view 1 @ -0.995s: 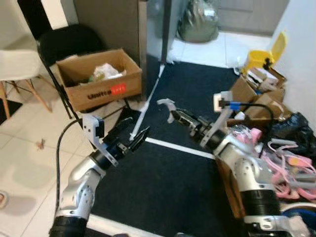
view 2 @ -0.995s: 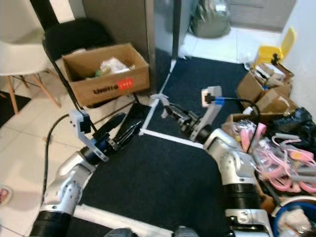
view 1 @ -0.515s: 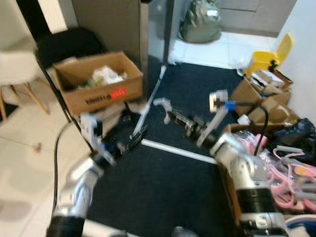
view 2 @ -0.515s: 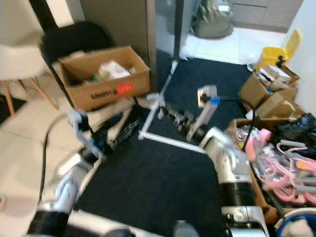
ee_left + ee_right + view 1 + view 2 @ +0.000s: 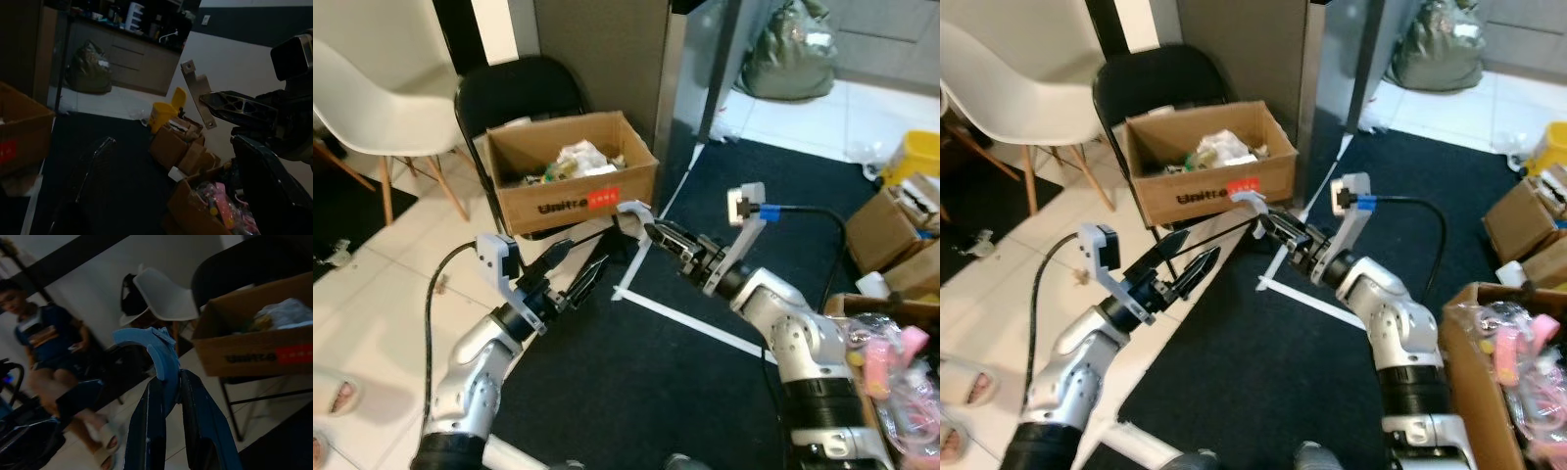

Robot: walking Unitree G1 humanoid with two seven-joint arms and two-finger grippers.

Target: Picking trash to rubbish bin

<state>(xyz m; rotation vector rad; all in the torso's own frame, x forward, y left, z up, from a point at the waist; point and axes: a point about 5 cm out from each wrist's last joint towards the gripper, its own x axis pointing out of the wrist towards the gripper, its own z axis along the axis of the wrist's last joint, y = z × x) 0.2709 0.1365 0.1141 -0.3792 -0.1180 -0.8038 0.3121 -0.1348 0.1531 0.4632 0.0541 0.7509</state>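
An open cardboard box (image 5: 573, 181) with crumpled rubbish inside rests on a black folding chair (image 5: 519, 93). My right gripper (image 5: 649, 231) is shut on a pale curved scrap of trash (image 5: 631, 208), held in the air just in front of the box's front wall. The right wrist view has both fingers (image 5: 151, 431) clamped on the scrap (image 5: 164, 350), with the box (image 5: 254, 338) beyond. My left gripper (image 5: 585, 262) hangs open and empty, lower and to the left, over the carpet's edge.
A white chair (image 5: 382, 98) stands left of the box. Dark carpet with a white tape line (image 5: 705, 328) lies ahead. Cardboard boxes (image 5: 891, 225), a yellow bin (image 5: 920, 157) and a green bag (image 5: 793, 59) sit to the right. A seated person (image 5: 49, 342) is nearby.
The camera has swung left and closer, so the box now sits ahead. My right gripper still holds the scrap, now closer to the box front. The left gripper stays open.
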